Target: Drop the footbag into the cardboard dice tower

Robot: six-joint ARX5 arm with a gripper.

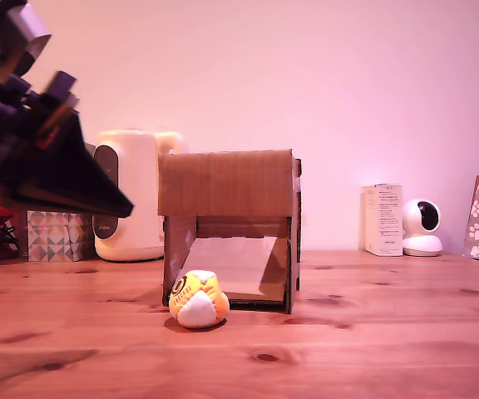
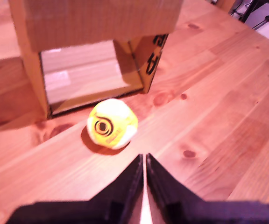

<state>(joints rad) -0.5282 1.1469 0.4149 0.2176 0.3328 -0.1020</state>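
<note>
Inspection finding: the footbag (image 1: 198,300) rests on the table (image 1: 372,349) just in front of the cardboard dice tower (image 1: 227,224), at the left corner of its lower opening in the exterior view, logo panel facing out. My fingers (image 2: 145,175) are nearly together, only a thin slit between them, holding nothing, poised above the table on the near side of the ball. In my judgement the pick-up is not yet done. To do it well I should part the fingers wider than the ball, centre them over it, descend until the tips straddle its middle, and close gently, since the soft bag will deform. Keep clear of the tower's front edge, which stands close behind the ball
</note>
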